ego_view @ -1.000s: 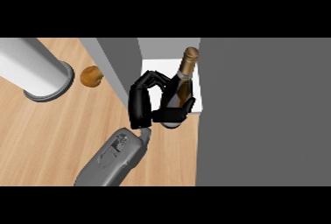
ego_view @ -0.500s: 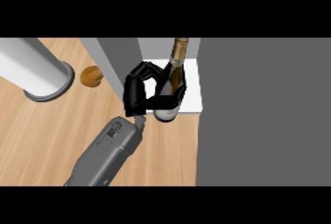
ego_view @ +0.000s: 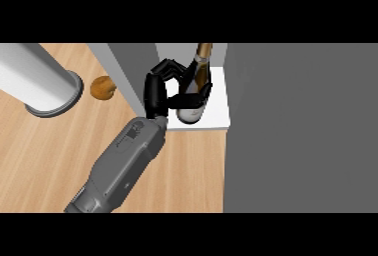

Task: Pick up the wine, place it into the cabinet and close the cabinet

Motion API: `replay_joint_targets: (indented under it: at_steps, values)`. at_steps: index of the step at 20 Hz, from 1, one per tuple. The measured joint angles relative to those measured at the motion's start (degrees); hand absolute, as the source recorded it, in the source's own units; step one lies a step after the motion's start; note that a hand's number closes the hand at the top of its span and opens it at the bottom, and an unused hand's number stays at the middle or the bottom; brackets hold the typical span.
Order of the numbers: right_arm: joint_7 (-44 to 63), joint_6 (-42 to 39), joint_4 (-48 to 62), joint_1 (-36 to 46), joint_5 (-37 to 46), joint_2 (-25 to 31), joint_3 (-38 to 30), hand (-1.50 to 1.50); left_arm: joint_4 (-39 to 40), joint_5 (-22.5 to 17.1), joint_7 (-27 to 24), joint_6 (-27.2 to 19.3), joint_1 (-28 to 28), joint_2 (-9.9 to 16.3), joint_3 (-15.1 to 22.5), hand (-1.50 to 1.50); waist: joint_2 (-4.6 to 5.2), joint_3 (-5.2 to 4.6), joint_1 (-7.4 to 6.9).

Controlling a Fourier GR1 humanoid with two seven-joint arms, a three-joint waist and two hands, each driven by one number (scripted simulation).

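Observation:
The wine bottle (ego_view: 199,75) is dark with a gold neck and stands nearly upright on the white floor of the open cabinet (ego_view: 214,120), neck pointing away from me. My left hand (ego_view: 155,92) reaches in from the lower left and is shut on the wine bottle. Its fingers curl over the shoulder, and its thumb crosses the lower body. The base of the bottle shows pale just below the thumb. My right hand shows nowhere in the head view.
A grey cabinet wall (ego_view: 133,70) stands just left of my hand. A broad grey surface (ego_view: 303,130) fills the right side. A white cylinder (ego_view: 37,80) and a small brown object (ego_view: 102,87) sit on the wooden counter (ego_view: 44,160) at the left.
The bottle has gone from leaning to nearly upright and sits deeper inside the cabinet. My left hand moved with it, away from me and slightly left, still holding it.

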State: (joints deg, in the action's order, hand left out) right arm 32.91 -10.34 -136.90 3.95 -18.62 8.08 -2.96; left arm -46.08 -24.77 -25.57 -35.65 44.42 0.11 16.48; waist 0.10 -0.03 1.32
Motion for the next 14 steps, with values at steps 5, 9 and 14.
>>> replay_joint_targets:
  at_steps: [5,9,14]
  values:
    - [0.7,0.8,0.1,1.6,0.0,0.2,0.2,-1.50,7.0,-0.3,-4.6,0.6,4.1,-0.1,-2.3,1.50,0.05,0.00,0.20]
    - [-0.3,0.0,0.4,1.3,-0.1,0.3,-0.6,-1.50,12.5,0.0,-7.5,0.1,8.0,0.0,-4.4,1.50,0.19,0.00,0.39]
    - [-1.2,-1.4,0.3,-0.5,-0.4,0.5,-1.5,-1.50,17.7,-0.1,-10.7,-0.2,11.5,-0.1,-6.9,1.50,0.22,0.02,0.69]
